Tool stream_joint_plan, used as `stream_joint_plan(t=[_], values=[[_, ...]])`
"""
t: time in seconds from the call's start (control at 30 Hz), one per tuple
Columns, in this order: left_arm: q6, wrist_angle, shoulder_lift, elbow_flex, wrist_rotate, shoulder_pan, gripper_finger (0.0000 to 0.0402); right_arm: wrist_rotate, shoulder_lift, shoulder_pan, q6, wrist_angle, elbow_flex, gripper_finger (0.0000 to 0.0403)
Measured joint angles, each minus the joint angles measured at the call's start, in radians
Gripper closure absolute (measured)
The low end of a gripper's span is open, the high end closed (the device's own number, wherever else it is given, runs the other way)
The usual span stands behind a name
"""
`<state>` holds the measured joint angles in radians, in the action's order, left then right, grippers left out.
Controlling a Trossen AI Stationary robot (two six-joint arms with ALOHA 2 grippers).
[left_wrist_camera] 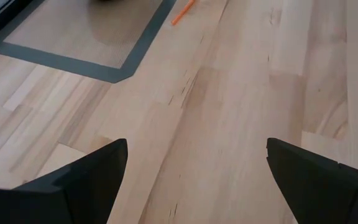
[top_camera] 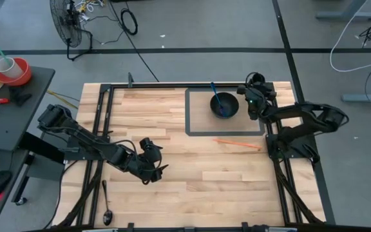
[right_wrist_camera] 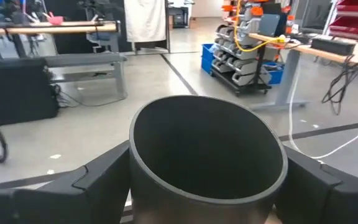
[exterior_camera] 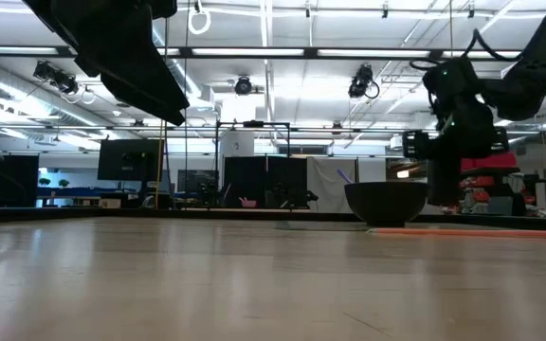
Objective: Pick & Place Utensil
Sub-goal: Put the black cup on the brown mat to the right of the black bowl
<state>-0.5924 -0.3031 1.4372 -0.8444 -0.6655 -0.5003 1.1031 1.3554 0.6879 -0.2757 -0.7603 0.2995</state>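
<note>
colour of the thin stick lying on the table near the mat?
Orange stick; the high view shows it best.

There are no words or numbers to read in any of these pictures. No label, brand name or sign shows clearly enough to make out.

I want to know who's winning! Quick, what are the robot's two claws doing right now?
Left gripper: open, holding nothing, above the bare wooden table.
Right gripper: closed on a black cup, holding it up beside the black bowl.
</note>
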Motion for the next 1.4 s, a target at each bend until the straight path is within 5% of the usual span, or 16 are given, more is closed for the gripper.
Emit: stream_joint_plan(t=[0.9,1.4], values=[[-0.006,0.0,0.0,0.0,-0.004,0.0,0.0015,0.123,0.202,-0.012,-0.191,-0.054,0.0,0.0081],[-0.007,0.0,0.0,0.0,0.023,0.0,0.0015,0.101,0.202,-0.012,-0.238,-0.055,0.0,0.0007]])
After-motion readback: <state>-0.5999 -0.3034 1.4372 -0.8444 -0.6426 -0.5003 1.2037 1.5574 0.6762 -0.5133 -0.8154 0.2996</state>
